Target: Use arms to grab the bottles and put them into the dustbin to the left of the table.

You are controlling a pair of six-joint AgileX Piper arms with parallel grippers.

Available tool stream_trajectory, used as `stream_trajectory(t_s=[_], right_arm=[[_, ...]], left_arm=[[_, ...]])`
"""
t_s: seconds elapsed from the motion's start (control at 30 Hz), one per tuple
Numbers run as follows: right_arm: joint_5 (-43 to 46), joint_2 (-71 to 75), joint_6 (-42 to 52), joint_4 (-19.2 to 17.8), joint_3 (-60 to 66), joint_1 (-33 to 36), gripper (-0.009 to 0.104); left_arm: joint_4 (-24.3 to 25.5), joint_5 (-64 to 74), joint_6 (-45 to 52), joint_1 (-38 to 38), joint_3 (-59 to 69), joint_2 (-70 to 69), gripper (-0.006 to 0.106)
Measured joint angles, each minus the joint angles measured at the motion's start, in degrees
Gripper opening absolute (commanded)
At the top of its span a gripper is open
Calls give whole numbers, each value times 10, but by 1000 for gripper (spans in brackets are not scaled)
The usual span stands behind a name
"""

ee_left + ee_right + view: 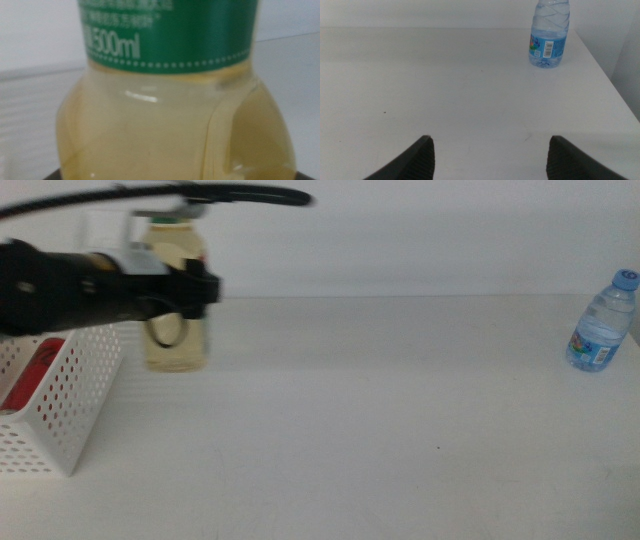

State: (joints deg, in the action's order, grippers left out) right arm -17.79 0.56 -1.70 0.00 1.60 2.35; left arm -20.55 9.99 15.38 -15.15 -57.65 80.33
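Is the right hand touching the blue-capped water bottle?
Apart: right wrist view shows bare table between the open right hand and the water bottle.

— What's behind everything?
— A plain white wall (430, 230), evenly lit and bare.
— And beyond the far right?
— A pale grey vertical surface (627, 55), slightly shadowed; its nature is unclear.

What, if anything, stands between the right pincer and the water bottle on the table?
Nothing visible does. The right pincer is open over bare table, and the water bottle stands upright near the far corner with only clear tabletop between them. The left pincer is busy with the yellow bottle.
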Motion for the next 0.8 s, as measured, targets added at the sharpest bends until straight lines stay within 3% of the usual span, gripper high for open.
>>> stream_trajectory(t_s=[0.27,0.5,0.8], right_arm=[[0,0,0,0,0,0,59],[0,0,0,0,0,0,59],[0,0,0,0,0,0,59]], left_arm=[[13,123,4,125,-21,-31,-5],[52,228,6,225,-102,-27,-5],[96,378,21,307,-252,87,-5]])
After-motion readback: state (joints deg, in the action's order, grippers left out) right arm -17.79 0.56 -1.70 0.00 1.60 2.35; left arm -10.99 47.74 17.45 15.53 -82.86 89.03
